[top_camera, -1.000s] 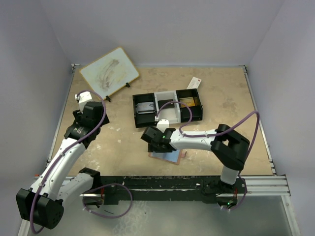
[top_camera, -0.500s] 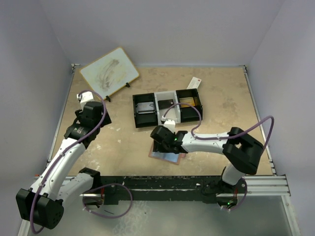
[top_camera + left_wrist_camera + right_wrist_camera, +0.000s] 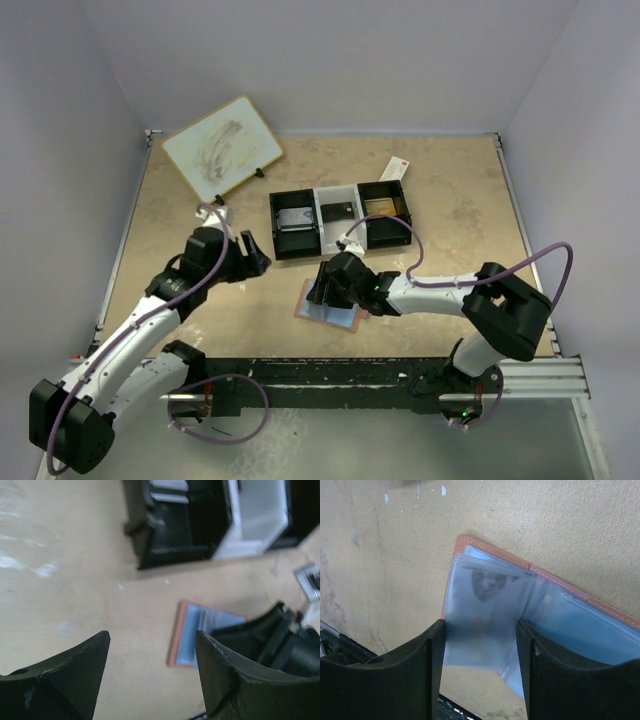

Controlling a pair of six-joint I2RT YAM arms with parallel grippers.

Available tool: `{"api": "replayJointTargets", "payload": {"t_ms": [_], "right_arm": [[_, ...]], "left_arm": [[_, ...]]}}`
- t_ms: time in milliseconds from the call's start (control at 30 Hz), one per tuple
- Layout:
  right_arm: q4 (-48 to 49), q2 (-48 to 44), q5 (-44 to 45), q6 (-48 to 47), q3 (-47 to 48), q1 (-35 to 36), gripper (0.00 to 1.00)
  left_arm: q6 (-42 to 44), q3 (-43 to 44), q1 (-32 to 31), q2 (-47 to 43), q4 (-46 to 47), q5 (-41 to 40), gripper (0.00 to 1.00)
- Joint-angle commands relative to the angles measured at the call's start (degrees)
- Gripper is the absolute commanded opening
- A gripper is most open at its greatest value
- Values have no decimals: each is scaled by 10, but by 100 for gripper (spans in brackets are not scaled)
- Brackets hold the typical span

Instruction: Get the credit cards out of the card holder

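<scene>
The card holder (image 3: 325,310) lies open on the table, with a salmon-tan rim and bluish clear pockets. My right gripper (image 3: 322,288) is right over it. In the right wrist view the jaws (image 3: 480,630) stand wide apart, and a raised clear pocket leaf (image 3: 487,615) spans the gap between them. The holder also shows in the left wrist view (image 3: 192,635). My left gripper (image 3: 255,255) is open and empty (image 3: 152,637), just left of the holder and above the table. A silvery grey card (image 3: 293,220) and a dark card (image 3: 340,210) lie in the tray.
The black-and-white three-compartment tray (image 3: 300,250) stands just behind the holder and shows in the left wrist view (image 3: 175,555). A white packet with a red end (image 3: 395,168) lies behind the tray. A small whiteboard on a stand (image 3: 222,147) is at the back left.
My left arm has swung right from the table's left side to just beside the holder. My right gripper has stayed over the open holder.
</scene>
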Motion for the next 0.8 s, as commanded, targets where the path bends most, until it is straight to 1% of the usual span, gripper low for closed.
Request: {"api": "replayJointTargets", "payload": {"t_ms": [0, 100, 167, 300, 533, 667, 767], "right_arm": [[8, 23, -34, 14, -34, -2, 52], [5, 28, -37, 10, -29, -3, 54], [2, 29, -37, 9, -27, -3, 56], [-3, 27, -33, 13, -29, -3, 58], [-4, 31, -35, 11, -25, -3, 61], [-27, 38, -27, 9, -11, -3, 65], [-58, 47, 3, 1, 12, -3, 66]], "left_arm": [[-48, -24, -103, 11, 80, 45, 65], [-82, -53, -155, 21, 114, 18, 64], [-94, -65, -172, 22, 126, 3, 64], [-99, -70, -182, 31, 131, -1, 64], [-93, -72, -197, 79, 147, 24, 62], [-106, -75, -219, 87, 153, -4, 58], [-115, -76, -223, 75, 145, -38, 57]]}}
